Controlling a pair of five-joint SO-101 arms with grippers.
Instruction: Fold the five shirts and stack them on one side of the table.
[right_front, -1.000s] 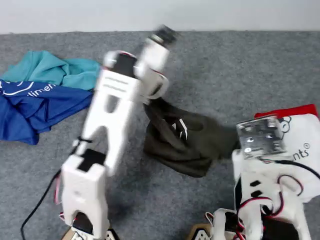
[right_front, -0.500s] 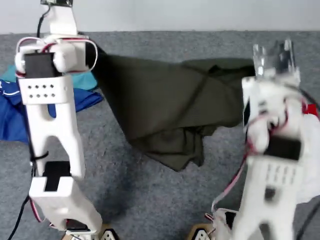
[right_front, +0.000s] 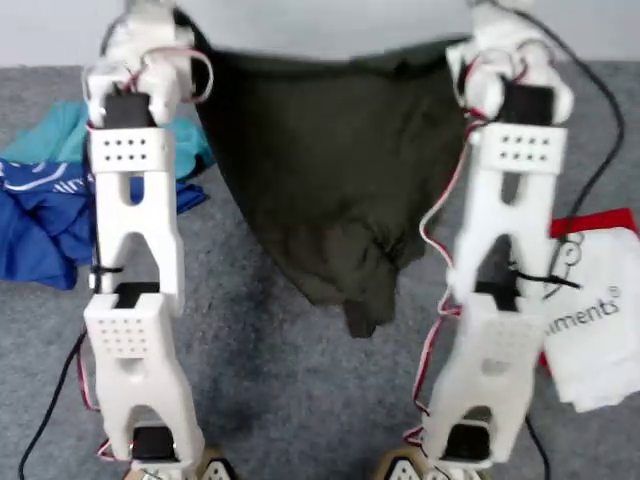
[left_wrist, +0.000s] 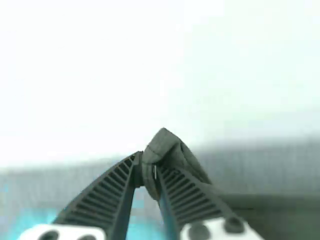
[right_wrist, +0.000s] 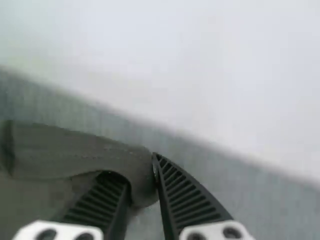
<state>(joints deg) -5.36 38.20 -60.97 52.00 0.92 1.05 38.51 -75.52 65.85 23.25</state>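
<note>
At the far left of the worktop (right_front: 300, 400), a teal shirt (right_front: 75, 135) and a blue shirt (right_front: 45, 215) lie crumpled and touching, neither folded. The left end effector (left_wrist: 147, 170) is pressed together on a bunched corner of the dark olive shirt (right_front: 320, 170), up at the far side. The right end effector (right_wrist: 142, 172) pinches the opposite end of the same edge. The shirt hangs spread between them, its lower end sagging in a lump over the middle of the worktop. On the right a white shirt (right_front: 600, 320) lies flatter, with red cloth (right_front: 590, 222) at its far edge. That is probably the stack begun, so most of the task is likely left: the olive shirt is only spread out and two lie untouched.
</note>
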